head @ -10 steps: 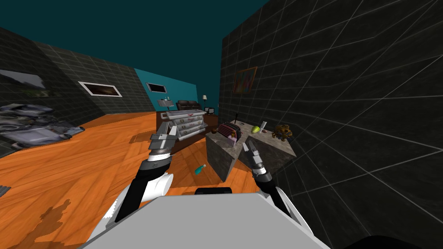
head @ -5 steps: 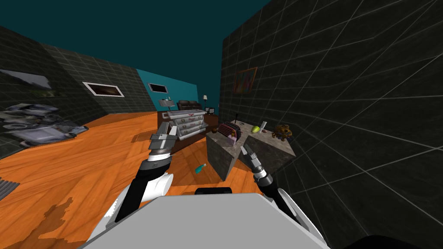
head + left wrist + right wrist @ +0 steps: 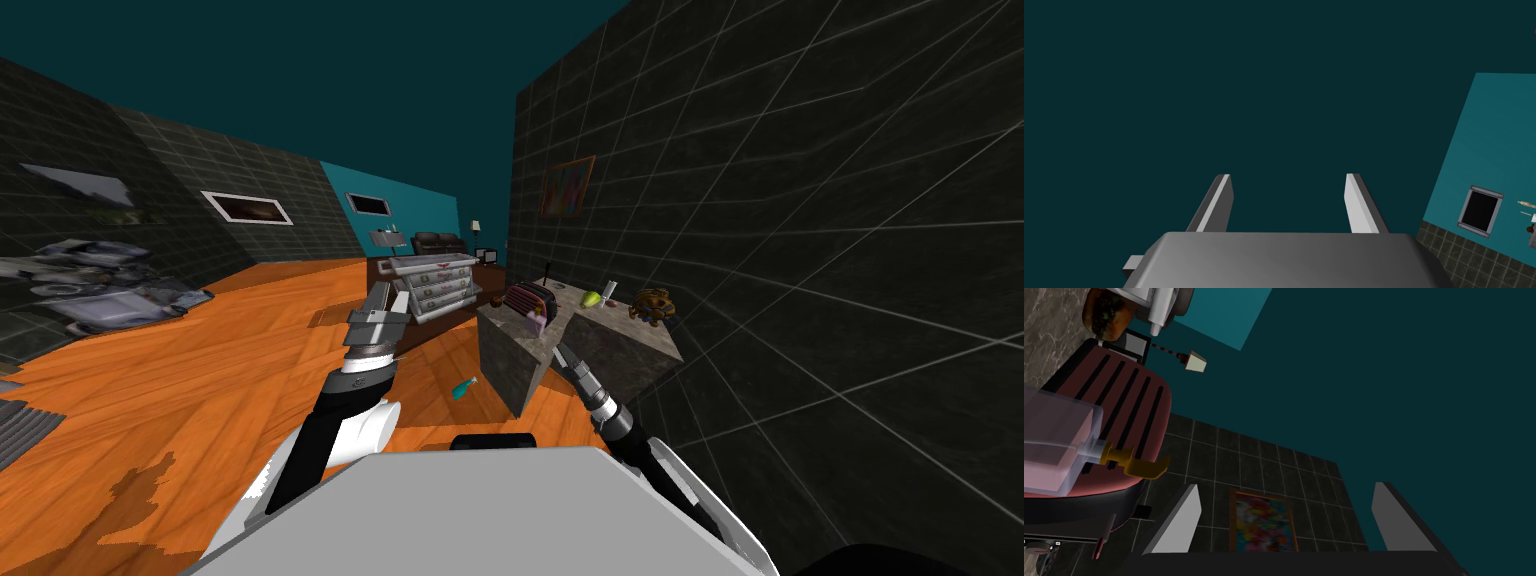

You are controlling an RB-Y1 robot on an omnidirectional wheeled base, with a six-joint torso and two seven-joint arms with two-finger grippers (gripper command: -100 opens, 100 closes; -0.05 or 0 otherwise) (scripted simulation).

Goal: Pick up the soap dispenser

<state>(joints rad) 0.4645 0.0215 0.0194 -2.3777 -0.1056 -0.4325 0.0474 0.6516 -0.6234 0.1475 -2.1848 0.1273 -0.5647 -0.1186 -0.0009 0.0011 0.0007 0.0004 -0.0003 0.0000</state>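
The soap dispenser (image 3: 1059, 448) is a clear pinkish bottle with a yellow pump (image 3: 1136, 463). It stands on a marble counter block (image 3: 510, 360) against a red slatted radio (image 3: 1124, 408). In the head view the dispenser (image 3: 538, 320) sits at the counter's near corner beside the radio (image 3: 527, 298). My right gripper (image 3: 1286, 485) is open, and the bottle lies off to the side, outside one finger (image 3: 1176, 520). In the head view this gripper (image 3: 562, 350) hangs just in front of the counter's corner. My left gripper (image 3: 378, 318) is raised over the floor, and its wrist view shows it (image 3: 1287, 175) open and empty.
A teal bottle (image 3: 462, 390) lies on the orange wood floor between my arms. On the counter stand a green-yellow item (image 3: 592, 298) and a brown toy (image 3: 652, 303). A dark tiled wall (image 3: 800, 250) rises at the right. A white dresser (image 3: 430, 282) stands further back.
My right gripper has shifted a little left and lower, toward the counter's near corner. The room at the left has slid slightly, so my view has turned. The left arm has stayed put.
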